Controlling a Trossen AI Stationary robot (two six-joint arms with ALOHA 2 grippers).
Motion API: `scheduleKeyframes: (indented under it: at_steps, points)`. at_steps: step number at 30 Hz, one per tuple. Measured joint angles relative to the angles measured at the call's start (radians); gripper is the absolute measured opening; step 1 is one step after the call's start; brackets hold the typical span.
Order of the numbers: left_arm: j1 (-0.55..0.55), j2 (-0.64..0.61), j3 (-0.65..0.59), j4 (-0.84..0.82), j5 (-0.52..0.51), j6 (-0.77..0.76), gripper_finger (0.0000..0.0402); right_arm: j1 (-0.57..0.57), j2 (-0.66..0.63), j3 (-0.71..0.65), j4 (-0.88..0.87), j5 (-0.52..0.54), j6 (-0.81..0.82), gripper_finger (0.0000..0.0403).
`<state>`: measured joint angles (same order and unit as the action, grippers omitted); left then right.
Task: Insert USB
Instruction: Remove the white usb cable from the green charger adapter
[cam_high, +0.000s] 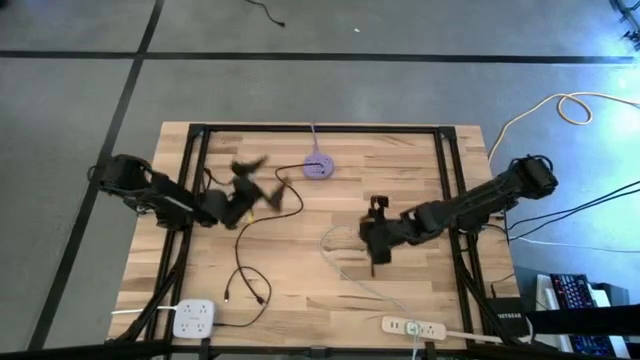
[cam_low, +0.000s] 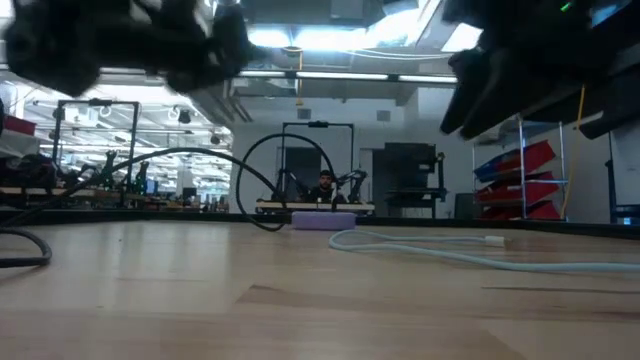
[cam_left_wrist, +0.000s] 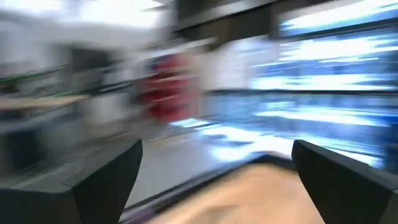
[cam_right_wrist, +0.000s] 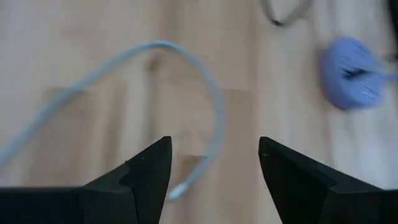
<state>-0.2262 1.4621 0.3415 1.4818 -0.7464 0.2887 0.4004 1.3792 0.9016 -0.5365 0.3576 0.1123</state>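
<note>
While your right gripper (cam_high: 377, 243) hangs over the middle of the wooden surface (cam_high: 300, 290) with its fingers partly apart and nothing between them, the white cable (cam_right_wrist: 186, 81) curves on the wood just below it, its plug end (cam_right_wrist: 177, 190) lying below the fingertips. Your left gripper (cam_high: 252, 180) is raised near the purple hub (cam_high: 318, 167), spread wide and empty. The black cable (cam_high: 245, 270) loops across the surface between the arms.
</note>
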Motion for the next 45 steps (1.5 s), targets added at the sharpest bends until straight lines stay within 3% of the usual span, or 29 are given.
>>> scheduleKeyframes:
  at_steps: [2, 4, 7, 12, 18, 22, 26, 32, 37, 41, 45]
  points:
    - [-0.06, 0.004, 0.036, -0.104, 0.211, -0.041, 0.04, 0.061, -0.023, 0.0, -0.004, -0.028, -0.008, 0.0221]
    - [-0.108, 0.039, 0.116, -0.243, 0.288, -0.108, 0.04, 0.14, -0.049, 0.0, -0.012, -0.038, 0.021, 0.022]
    - [-0.155, 0.149, 0.274, -0.381, 0.298, -0.151, 0.04, 0.251, -0.089, 0.0, -0.017, -0.04, 0.099, 0.022]
    - [-0.149, 0.379, 0.522, -0.457, 0.302, -0.142, 0.04, 0.396, -0.109, 0.0, -0.04, -0.109, 0.299, 0.0221]
    - [-0.099, 0.663, 0.74, -0.461, 0.252, -0.36, 0.04, 0.512, -0.092, 0.0, -0.129, -0.141, 0.594, 0.0221]
    - [-0.09, 0.796, 0.865, -0.448, 0.354, -0.468, 0.04, 0.577, -0.092, 0.0, -0.131, -0.14, 0.667, 0.0221]
    - [-0.106, 0.871, 0.957, -0.453, 0.49, -0.486, 0.04, 0.664, -0.092, 0.0, -0.096, -0.139, 0.716, 0.0221]
    - [-0.182, 0.91, 1.109, -0.61, 0.486, -0.339, 0.04, 0.766, -0.05, 0.0, -0.064, -0.133, 0.893, 0.0221]
    - [-0.216, 0.981, 1.275, -0.724, 0.475, -0.291, 0.04, 0.786, 0.028, 0.0, -0.023, -0.124, 0.896, 0.0221]
    - [-0.217, 1.07, 1.388, -0.752, 0.502, -0.236, 0.04, 0.785, 0.086, 0.0, 0.028, -0.19, 0.931, 0.0221]
    - [-0.22, 1.11, 1.42, -0.767, 0.497, -0.242, 0.04, 0.8, 0.136, 0.0, 0.106, -0.118, 0.916, 0.0221]
